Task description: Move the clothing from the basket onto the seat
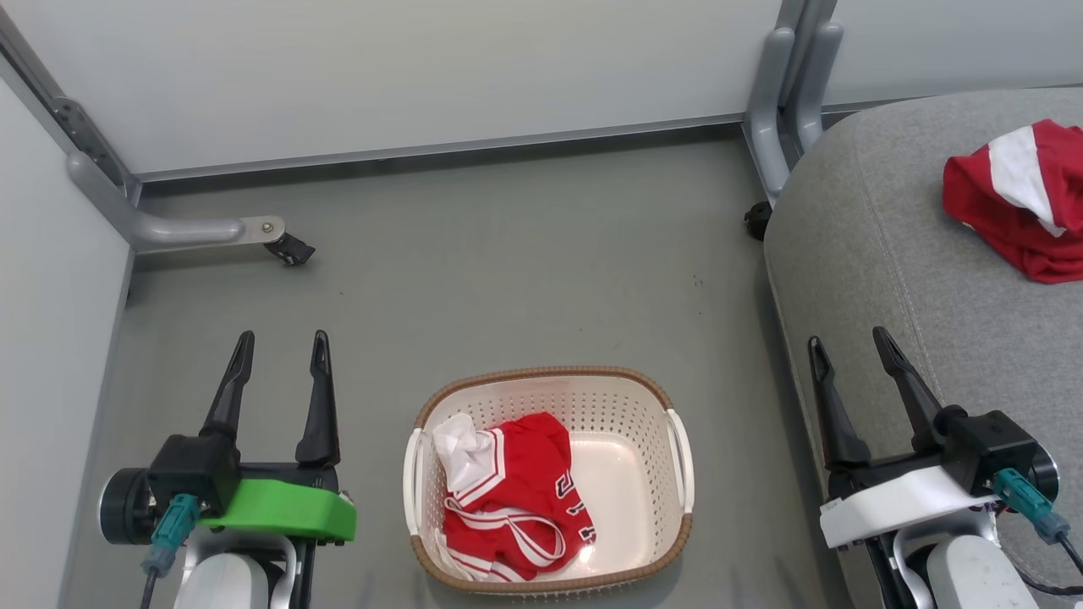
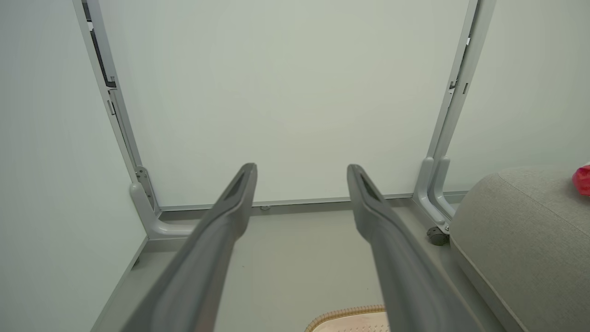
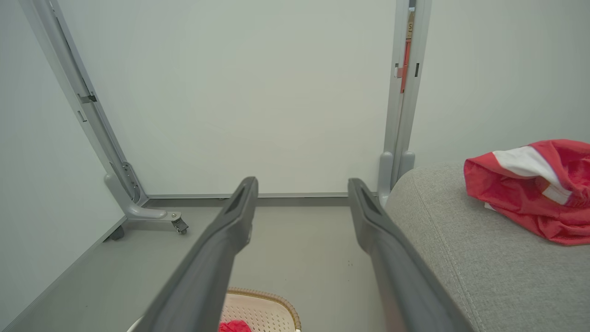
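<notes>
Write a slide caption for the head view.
Open, the left gripper and right gripper flank the basket holding a red jersey; another garment lies on the seat.

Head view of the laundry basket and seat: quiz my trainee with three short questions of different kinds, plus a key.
1. True or false: the basket is empty.
2. Where does the red garment with the white panel lie? A on the floor; B on the seat; C in the basket.
3. Fill in: the left gripper and right gripper both stand ____.
Key: 1 false, the jersey lies inside; 2 B; 3 open.
</notes>
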